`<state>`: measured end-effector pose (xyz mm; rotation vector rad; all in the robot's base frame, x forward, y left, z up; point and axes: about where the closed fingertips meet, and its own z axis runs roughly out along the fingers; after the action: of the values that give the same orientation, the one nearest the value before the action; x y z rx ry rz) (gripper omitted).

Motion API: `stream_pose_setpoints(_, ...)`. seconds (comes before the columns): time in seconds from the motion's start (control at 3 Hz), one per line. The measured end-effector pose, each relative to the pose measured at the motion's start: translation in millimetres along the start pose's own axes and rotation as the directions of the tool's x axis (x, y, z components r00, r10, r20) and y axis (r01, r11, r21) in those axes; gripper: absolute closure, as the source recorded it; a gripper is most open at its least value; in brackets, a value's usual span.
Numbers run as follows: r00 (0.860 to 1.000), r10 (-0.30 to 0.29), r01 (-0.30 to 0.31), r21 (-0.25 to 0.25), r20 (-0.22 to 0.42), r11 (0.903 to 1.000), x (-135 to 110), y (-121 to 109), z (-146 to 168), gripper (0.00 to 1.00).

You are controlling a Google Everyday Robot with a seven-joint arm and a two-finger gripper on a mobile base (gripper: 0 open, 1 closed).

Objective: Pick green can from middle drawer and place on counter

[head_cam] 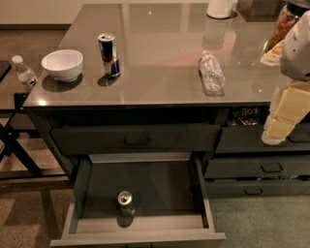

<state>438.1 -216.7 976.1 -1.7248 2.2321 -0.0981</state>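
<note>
The green can [126,202] stands upright on the floor of the open middle drawer [145,224], near its front and a little left of center. Its silver top and pull tab show and its body looks dark. The counter [160,58] is a glossy grey-brown slab above the drawers. My arm comes in at the right edge, and the gripper [277,131] hangs in front of the right-hand drawers. It is well to the right of the can and above it, and holds nothing that I can see.
On the counter stand a white bowl [62,64] and a slim blue-and-silver can [108,54] at the left. A clear plastic bottle [211,72] lies at the right. A jar [286,22] and a white roll [221,7] are at the back. A small bottle [23,71] sits on a side table at the left.
</note>
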Motion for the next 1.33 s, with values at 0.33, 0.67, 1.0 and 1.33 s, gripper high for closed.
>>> stream_pose_setpoints(0.33, 1.0, 0.001, -0.001, 0.002, 0.002, 1.0, -0.2, -0.1, 0.0, 0.0)
stream_pose_setpoints(0.67, 0.999, 0.028, -0.026, -0.044, 0.043, 0.9987, 6.8, 14.5, 31.3, 0.0)
stream_pose_setpoints(1.0, 0.991, 0.077, -0.063, -0.124, 0.109, 0.9903, 15.0, 39.2, 89.1, 0.0)
stream_pose_setpoints(1.33, 0.984, 0.113, -0.085, -0.198, 0.134, 0.9765, 20.1, 62.4, 135.3, 0.0)
